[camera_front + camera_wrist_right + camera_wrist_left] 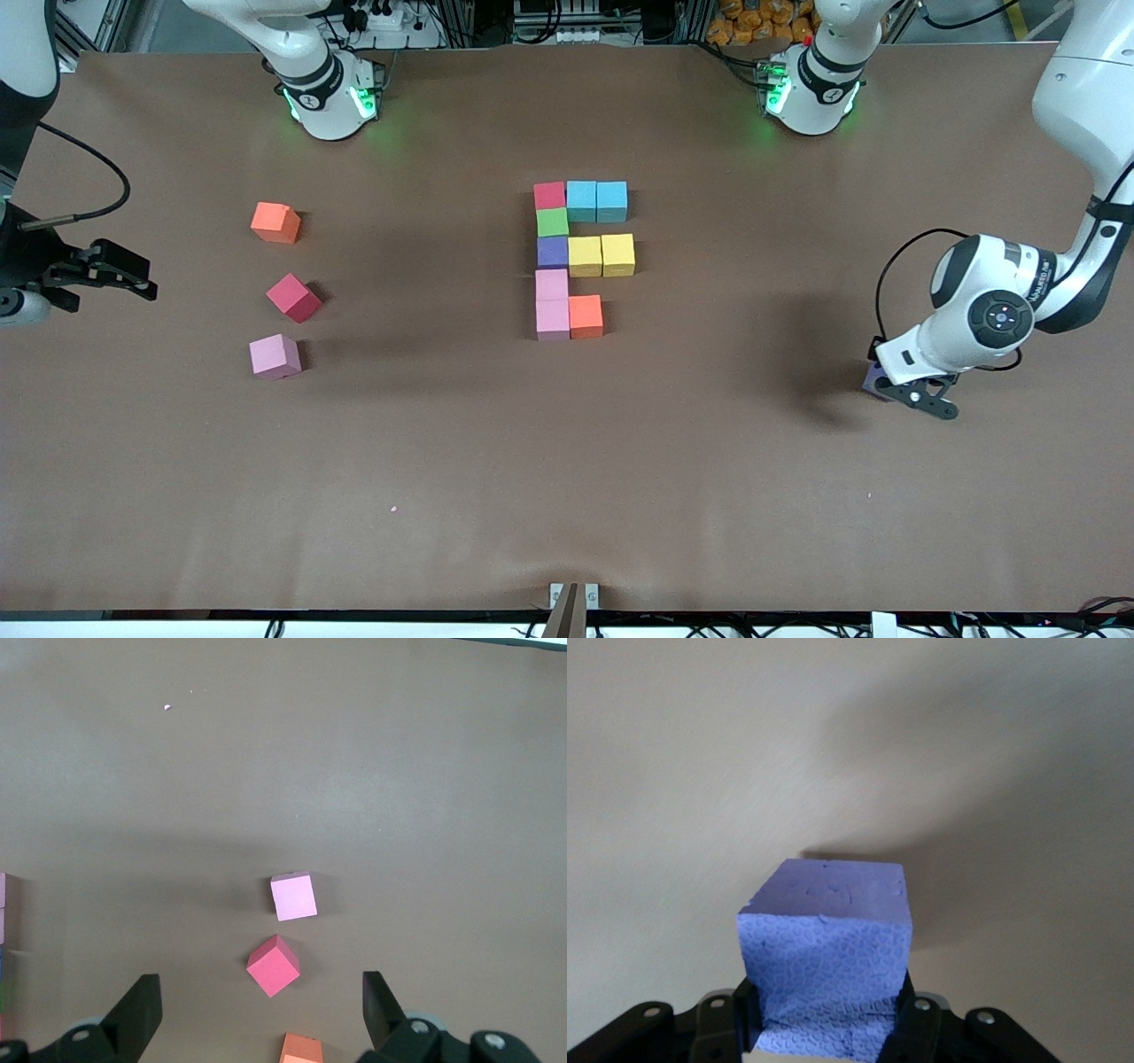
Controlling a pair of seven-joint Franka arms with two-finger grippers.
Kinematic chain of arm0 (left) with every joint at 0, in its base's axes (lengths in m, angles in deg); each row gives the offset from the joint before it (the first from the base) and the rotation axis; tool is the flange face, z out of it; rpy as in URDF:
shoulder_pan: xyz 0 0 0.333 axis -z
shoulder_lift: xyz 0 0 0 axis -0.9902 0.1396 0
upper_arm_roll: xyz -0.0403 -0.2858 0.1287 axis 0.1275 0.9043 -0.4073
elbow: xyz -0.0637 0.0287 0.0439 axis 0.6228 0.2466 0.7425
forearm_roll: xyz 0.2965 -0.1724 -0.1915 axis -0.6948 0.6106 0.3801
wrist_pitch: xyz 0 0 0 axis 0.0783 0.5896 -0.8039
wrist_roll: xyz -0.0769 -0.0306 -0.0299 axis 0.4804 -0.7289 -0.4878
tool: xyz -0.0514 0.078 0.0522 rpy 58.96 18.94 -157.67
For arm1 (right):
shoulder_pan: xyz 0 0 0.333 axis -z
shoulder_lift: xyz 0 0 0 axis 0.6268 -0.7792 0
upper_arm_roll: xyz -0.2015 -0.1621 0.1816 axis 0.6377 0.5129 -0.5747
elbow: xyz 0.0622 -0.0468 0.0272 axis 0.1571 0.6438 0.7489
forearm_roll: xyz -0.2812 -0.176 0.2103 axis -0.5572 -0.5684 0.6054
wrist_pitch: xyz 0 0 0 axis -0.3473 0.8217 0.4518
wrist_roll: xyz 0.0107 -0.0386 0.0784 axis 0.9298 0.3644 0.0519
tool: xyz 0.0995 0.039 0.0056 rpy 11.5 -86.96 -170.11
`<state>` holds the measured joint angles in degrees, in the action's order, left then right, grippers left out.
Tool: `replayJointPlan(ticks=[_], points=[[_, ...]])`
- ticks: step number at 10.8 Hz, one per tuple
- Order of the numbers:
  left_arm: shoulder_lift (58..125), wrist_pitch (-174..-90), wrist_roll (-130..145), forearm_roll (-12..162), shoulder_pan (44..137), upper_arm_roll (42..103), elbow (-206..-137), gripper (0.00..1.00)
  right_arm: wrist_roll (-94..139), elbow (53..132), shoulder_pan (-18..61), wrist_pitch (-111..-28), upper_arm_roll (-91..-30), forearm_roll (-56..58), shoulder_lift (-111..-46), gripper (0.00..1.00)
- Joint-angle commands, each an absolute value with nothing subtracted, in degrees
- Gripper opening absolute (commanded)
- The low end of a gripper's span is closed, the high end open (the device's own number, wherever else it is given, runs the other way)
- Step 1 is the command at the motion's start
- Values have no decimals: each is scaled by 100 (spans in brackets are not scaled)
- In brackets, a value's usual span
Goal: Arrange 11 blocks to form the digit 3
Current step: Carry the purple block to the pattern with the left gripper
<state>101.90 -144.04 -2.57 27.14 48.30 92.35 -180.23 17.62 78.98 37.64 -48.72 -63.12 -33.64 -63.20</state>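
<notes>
Ten blocks lie joined mid-table: red (549, 195), two cyan (596, 201), green (552, 221), purple (552, 252), two yellow (601, 255), two pink (552, 303), orange (586, 316). My left gripper (917, 390) is low over the table toward the left arm's end, shut on another purple block (875, 381). In the left wrist view that block (824, 939) sits between the fingers of the left gripper (824, 1028). My right gripper (115, 270) hangs open and empty at the right arm's end; it also shows in the right wrist view (261, 1010).
Three loose blocks lie toward the right arm's end: orange (275, 222), red (293, 297) turned at an angle, and pink (275, 356) nearest the front camera. They also show in the right wrist view: pink (293, 896), red (274, 965), orange (301, 1050).
</notes>
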Motion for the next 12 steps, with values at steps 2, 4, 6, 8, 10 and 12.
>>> replayJointPlan(ticks=[2,4,6,8,10,12], points=[[10103,-14343,-504,2582,5436,9515,-18038,21,1705,7806,3776,-4858,-6306,-3264,-6371,100],[10059,-14343,-539,2582,5700,9762,-18039,20,1705,7806,3776,-4867,-6306,-3264,-6371,100],[10085,-14378,-1003,2321,6208,9859,-18004,20,1705,7815,3776,-4858,-6306,-3264,-6371,100],[10129,-14413,-1310,2231,6657,9860,-17969,21,1705,7824,3776,-4867,-6306,-3264,-6371,100],[10147,-14431,-1759,2213,7193,9860,-17855,22,1705,7824,3776,-4867,-6306,-3264,-6371,100],[10217,-14440,-2102,2231,7492,9868,-17767,22,1705,7824,3776,-4867,-6306,-3255,-6371,100]])
